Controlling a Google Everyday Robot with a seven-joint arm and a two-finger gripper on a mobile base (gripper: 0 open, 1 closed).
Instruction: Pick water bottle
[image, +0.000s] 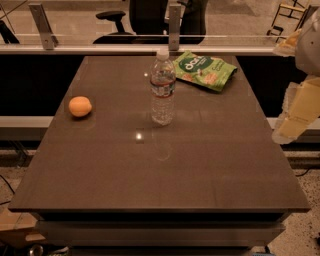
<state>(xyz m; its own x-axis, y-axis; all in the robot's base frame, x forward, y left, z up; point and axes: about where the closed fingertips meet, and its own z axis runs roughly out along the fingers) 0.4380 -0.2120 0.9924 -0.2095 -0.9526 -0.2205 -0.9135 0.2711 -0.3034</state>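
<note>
The water bottle (163, 87) stands upright on the dark brown table (160, 165), a little behind its middle. It is clear plastic with ribbed sides, a white cap and a label band with a red stripe. My gripper (295, 115) is at the far right of the view, over the table's right edge, well to the right of the bottle and apart from it. It holds nothing that I can see.
An orange (80, 106) lies on the left side of the table. A green snack bag (205, 70) lies at the back, just right of the bottle. A rail (100, 48) with glass panels runs behind the table, with office chairs beyond.
</note>
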